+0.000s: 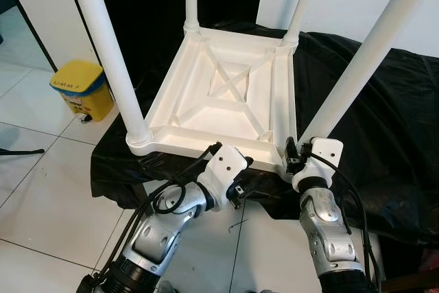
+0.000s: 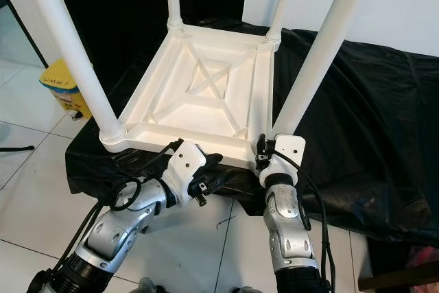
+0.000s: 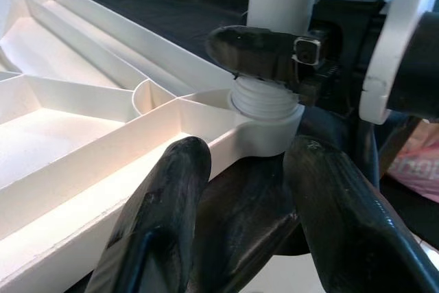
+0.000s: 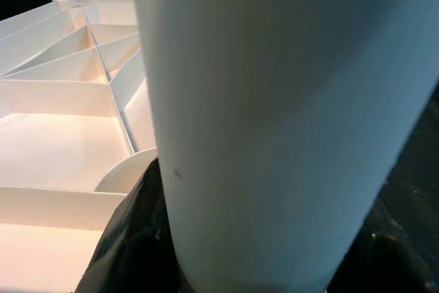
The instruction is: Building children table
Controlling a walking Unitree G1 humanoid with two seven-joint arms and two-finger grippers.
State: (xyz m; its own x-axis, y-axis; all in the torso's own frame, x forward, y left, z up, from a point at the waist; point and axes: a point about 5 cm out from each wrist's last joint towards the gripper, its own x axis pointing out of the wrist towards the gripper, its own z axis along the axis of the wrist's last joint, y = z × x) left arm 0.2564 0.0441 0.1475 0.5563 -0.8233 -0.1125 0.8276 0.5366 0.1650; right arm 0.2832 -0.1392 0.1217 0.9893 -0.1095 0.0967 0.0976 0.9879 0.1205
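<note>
In the left eye view a white plastic table top [image 1: 230,94] lies upside down on a black cloth [image 1: 384,135], with four white legs rising from its corners. The right gripper [image 1: 293,157] sits at the near right corner, its fingers wrapped around the base of the near right leg [image 1: 357,66], which stands directly above it. The left gripper [image 1: 236,186] is just beside it on the left, tucked against the underside of the near edge of the table top; the near left leg [image 1: 110,53] stands well to its left. A yellow bin [image 1: 81,88] sits on the tiled floor [image 1: 41,183], far to the left of both grippers. The right eye view gives the same arrangement, the two grippers close together at the near edge. In the left wrist view the left gripper's two black fingers [image 3: 158,231] stand apart, both outside the rim just in front of the corner socket [image 3: 264,125], closing on nothing; beyond them a right gripper finger [image 3: 257,53] presses against the leg above its threaded collar. In the right wrist view the leg [image 4: 288,121] stands right up against the camera, a dark finger at its foot, the ribbed underside of the top off to one side.
</note>
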